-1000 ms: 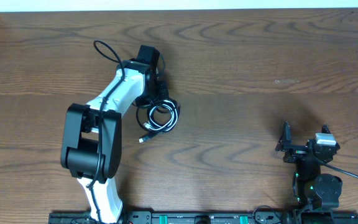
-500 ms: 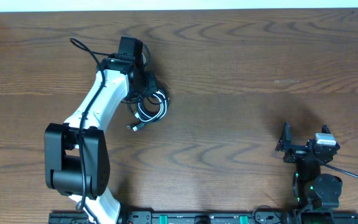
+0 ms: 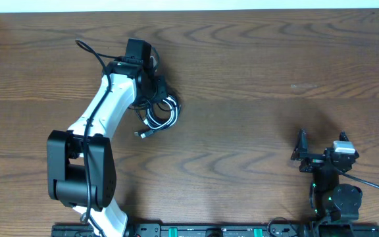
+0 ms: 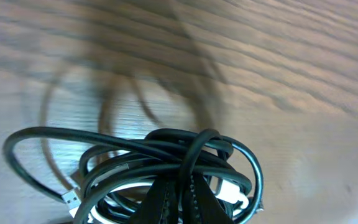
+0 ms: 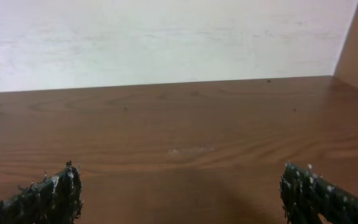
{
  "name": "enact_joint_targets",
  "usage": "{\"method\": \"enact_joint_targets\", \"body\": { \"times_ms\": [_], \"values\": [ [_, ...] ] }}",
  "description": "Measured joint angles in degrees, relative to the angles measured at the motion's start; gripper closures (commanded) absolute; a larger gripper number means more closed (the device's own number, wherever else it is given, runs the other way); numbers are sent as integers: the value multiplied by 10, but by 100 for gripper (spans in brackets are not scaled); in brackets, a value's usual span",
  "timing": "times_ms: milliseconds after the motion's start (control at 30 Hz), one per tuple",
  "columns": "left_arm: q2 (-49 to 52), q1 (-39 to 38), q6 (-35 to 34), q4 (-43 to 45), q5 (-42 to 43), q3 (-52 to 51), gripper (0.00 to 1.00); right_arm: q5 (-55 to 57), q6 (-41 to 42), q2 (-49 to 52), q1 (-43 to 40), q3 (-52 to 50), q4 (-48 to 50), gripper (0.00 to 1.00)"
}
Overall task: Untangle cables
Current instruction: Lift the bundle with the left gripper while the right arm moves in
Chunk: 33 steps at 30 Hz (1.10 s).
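Messy bundle in the upper left of the overhead view. Long thin black cable (image 4: 179, 146) looped round and round, with a shorter white cable (image 4: 132, 186) mixed in among the loops. Pinched in the left hand (image 4: 180, 196), up off the table (image 3: 255, 79), with a blurry shadow under it. Small plug (image 3: 140, 134) dangling at the lower left.

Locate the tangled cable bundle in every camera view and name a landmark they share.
Overhead: cable bundle up and left of centre.
Left wrist: bottom centre, gripped by the left fingers, raised above its shadow.
Right wrist: not in it.
Shared landmark: the wooden table, seen in all three views.
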Motion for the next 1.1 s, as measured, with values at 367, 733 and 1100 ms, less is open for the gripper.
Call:
{"method": "enact_joint_targets", "body": {
  "times_ms": [367,733,1100],
  "values": [
    [0,-1,192,-1,268,0,93,-158,-24,2,0,5,33,1],
    [0,-1,295,-24,423,-1,92,-257,-31,164,0,211,9,1],
    [0,-1,362,-35,463,-2,92,-324,24,492,0,525,-257,1]
  ]
}}
